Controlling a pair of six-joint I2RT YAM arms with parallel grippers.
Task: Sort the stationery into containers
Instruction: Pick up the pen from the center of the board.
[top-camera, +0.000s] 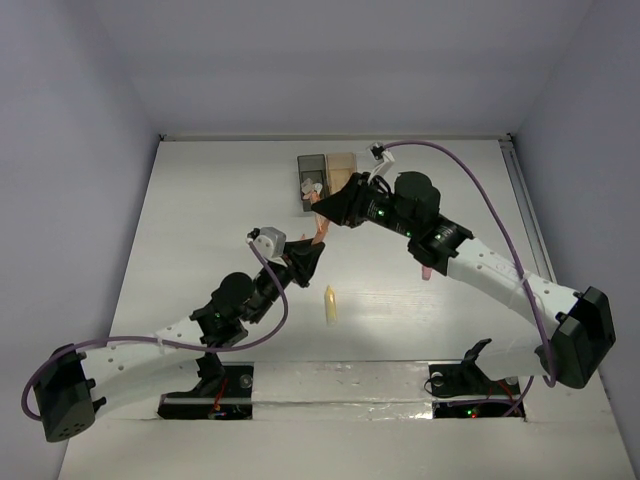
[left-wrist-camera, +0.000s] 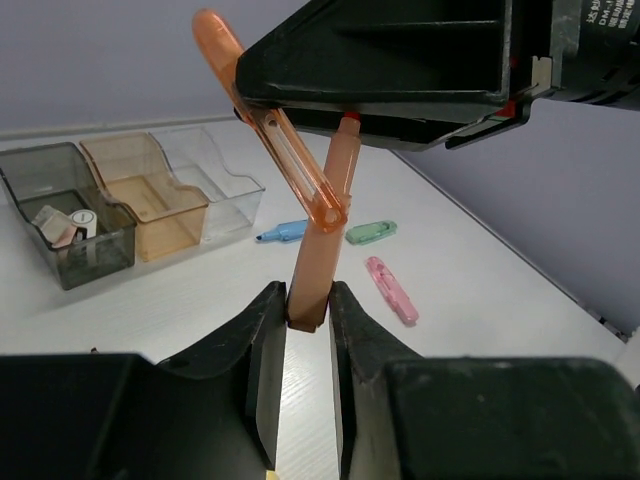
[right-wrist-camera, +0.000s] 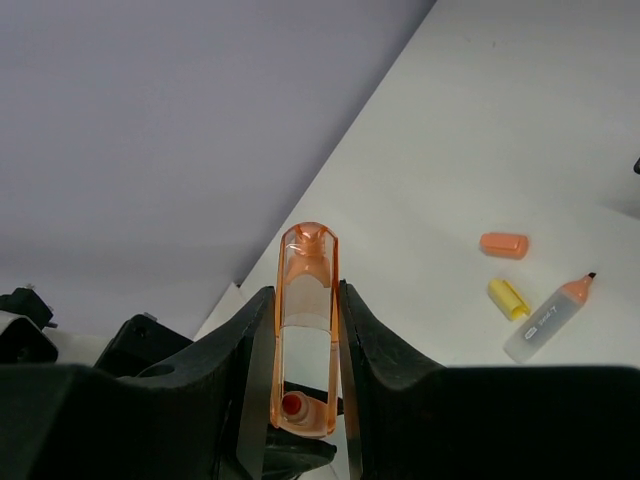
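My left gripper (left-wrist-camera: 308, 300) is shut on the lower end of an orange marker (left-wrist-camera: 322, 235) and holds it upright above the table. The marker's red tip (left-wrist-camera: 348, 117) is bare. My right gripper (right-wrist-camera: 305, 300) is shut on the marker's translucent orange cap (right-wrist-camera: 305, 320), which slants across the marker (left-wrist-camera: 275, 130), off its tip. In the top view both grippers, left (top-camera: 310, 255) and right (top-camera: 325, 208), meet just in front of the containers (top-camera: 325, 172). The dark grey bin (left-wrist-camera: 20, 185) holds small erasers. The orange bin (left-wrist-camera: 110, 155) and clear bin (left-wrist-camera: 245, 185) look empty.
A blue marker (left-wrist-camera: 282, 233), a mint green marker (left-wrist-camera: 371, 232) and a pink marker (left-wrist-camera: 391, 289) lie right of the bins. A yellow marker (top-camera: 329, 303) lies mid-table. An orange cap (right-wrist-camera: 503, 244), a yellow cap (right-wrist-camera: 509, 298) and an uncapped pale marker (right-wrist-camera: 548, 315) lie together.
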